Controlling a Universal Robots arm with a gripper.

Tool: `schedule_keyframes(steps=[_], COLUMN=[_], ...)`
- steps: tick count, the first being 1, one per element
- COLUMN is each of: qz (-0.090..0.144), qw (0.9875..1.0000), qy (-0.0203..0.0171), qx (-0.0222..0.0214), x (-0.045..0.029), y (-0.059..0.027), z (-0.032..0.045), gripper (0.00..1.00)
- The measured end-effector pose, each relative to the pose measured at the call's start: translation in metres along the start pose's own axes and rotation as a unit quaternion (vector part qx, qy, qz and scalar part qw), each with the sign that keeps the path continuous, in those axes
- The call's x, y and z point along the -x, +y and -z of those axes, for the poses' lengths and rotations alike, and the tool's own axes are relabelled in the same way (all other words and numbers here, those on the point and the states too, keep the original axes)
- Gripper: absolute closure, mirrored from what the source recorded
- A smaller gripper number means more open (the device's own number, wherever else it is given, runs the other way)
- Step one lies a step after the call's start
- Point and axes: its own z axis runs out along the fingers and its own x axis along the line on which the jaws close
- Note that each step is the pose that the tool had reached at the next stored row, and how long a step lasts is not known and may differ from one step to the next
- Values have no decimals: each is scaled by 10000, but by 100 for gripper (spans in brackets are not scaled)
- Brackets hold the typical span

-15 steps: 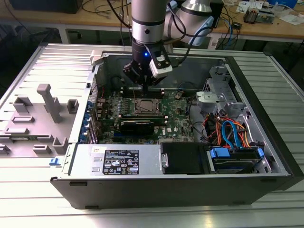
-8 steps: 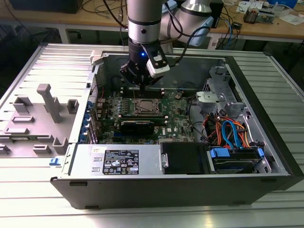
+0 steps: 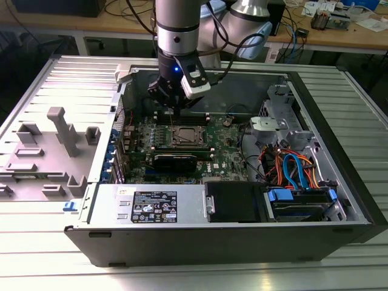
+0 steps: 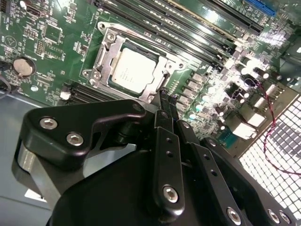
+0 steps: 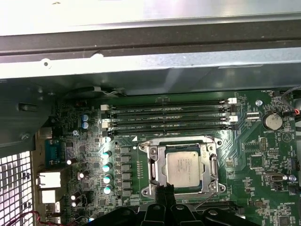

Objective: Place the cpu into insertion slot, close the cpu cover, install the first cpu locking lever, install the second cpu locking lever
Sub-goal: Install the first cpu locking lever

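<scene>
**While the cpu sits seated, my gripper hangs beside it**

Its fingers are pinched together, with nothing visibly between them. One cpu lies in the one insertion slot, just beyond the tips, toward four memory slots. One cpu cover looks folded down around it.

This looks like a robotics lab or electronics workshop. In the exterior view, a ribbed aluminium worktop carries an open computer case with its green circuit board and coloured wiring laid bare. A robot arm reaches into the case from the upper middle of the frame. Grey fixture blocks stand at the exterior view's left. Wooden benches run along the top edge, strewn with cables and small electronic parts.
</scene>
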Motion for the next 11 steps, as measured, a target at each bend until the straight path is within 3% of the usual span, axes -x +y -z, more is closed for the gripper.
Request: schedule_keyframes(steps=[11], qz=[0], qw=[10000], qy=[0], qx=[0], x=[-13], y=[-1], z=[0], gripper=[89])
